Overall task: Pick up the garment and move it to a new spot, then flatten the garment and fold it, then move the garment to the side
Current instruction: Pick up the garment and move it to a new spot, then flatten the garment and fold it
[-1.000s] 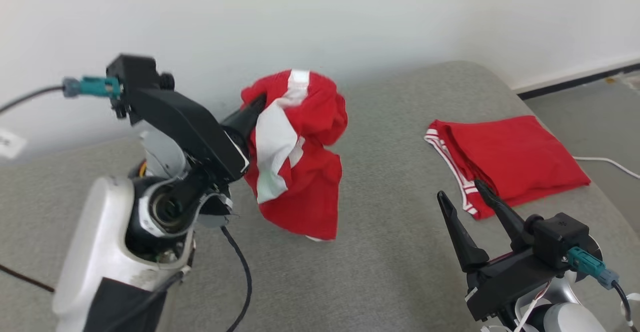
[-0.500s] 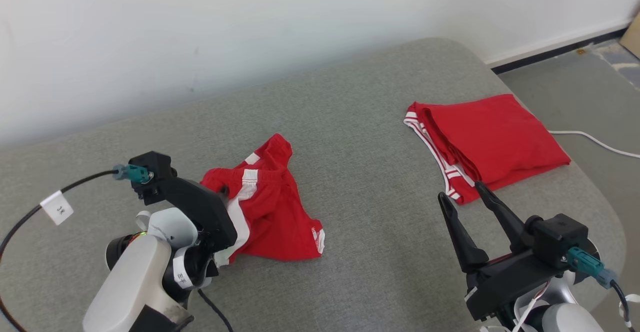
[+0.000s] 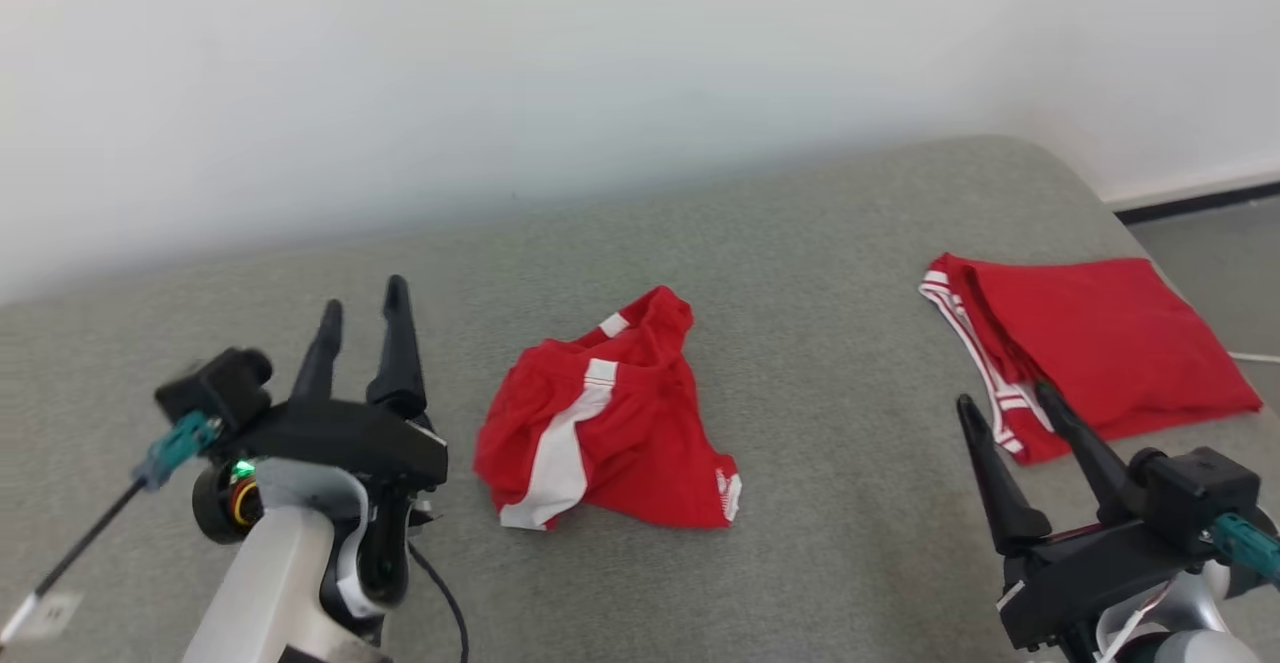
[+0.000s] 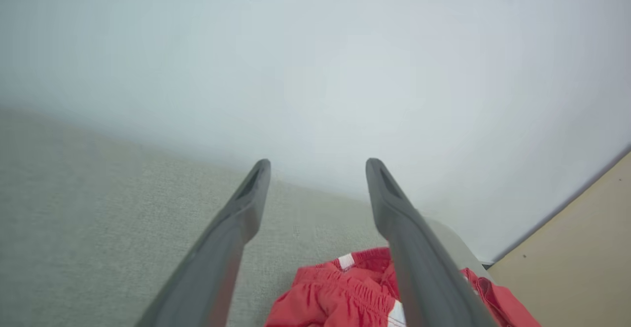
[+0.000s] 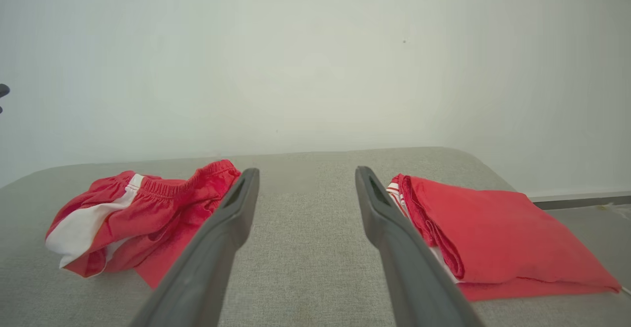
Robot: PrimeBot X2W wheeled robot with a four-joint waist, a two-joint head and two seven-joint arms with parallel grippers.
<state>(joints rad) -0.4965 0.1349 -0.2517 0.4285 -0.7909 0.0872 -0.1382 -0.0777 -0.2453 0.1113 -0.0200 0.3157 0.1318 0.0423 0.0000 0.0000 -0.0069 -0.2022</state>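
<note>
We see the red garment (image 3: 600, 433) lying in a crumpled heap on the grey cushion (image 3: 800, 243). It has a white stripe and a stretchy band. It lies just right of our left gripper's (image 3: 363, 298) jaws, not touching them, and well left of our right gripper (image 3: 1005, 398). Both pairs of jaws stand spread wide and hold nothing. A second ago the left jaws held the garment up in the air; now they have let go. In the left wrist view the bottom edge cuts the garment off, and one finger hides part of it.
</note>
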